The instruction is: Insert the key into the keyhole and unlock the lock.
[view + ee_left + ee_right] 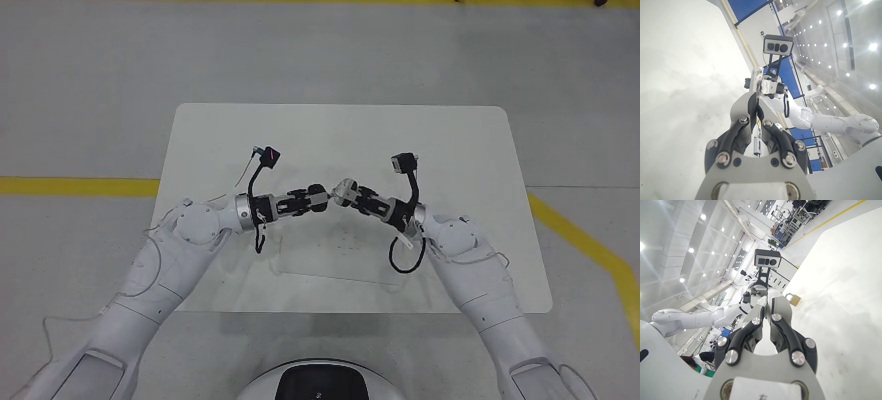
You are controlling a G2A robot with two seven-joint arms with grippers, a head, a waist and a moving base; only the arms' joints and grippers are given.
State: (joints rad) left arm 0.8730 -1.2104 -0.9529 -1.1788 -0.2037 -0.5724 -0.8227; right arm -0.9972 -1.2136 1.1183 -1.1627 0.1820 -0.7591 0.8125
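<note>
Brass lock [794, 300] first, since it's what I'm steering toward: it lies flat on the white table [450, 140], well below the tips of the right gripper [767, 303], and neither gripper is touching it.

Both arms meet over the middle of the table, nose to nose. On my left wrist feed the left gripper [756, 101] has its fingers [753, 109] pressed flat together, and its tips touch the taped tips of the right gripper, whose fingers are also together. I can't make out the key itself (if it's anywhere, it's pinched at that meeting point), so I can't tell which gripper, if either, is clamped on it.

I read the tip-to-tip pose as a handover or regrip in the air, meant to leave the key's blade sticking out of one grip at a usable angle.

The lock is loose on a smooth surface, so I judge it would skid away under the key unless one gripper pins or lifts it first. The task looks early. Nothing is in the lock yet, and the keyhole isn't facing any of my cameras.
</note>
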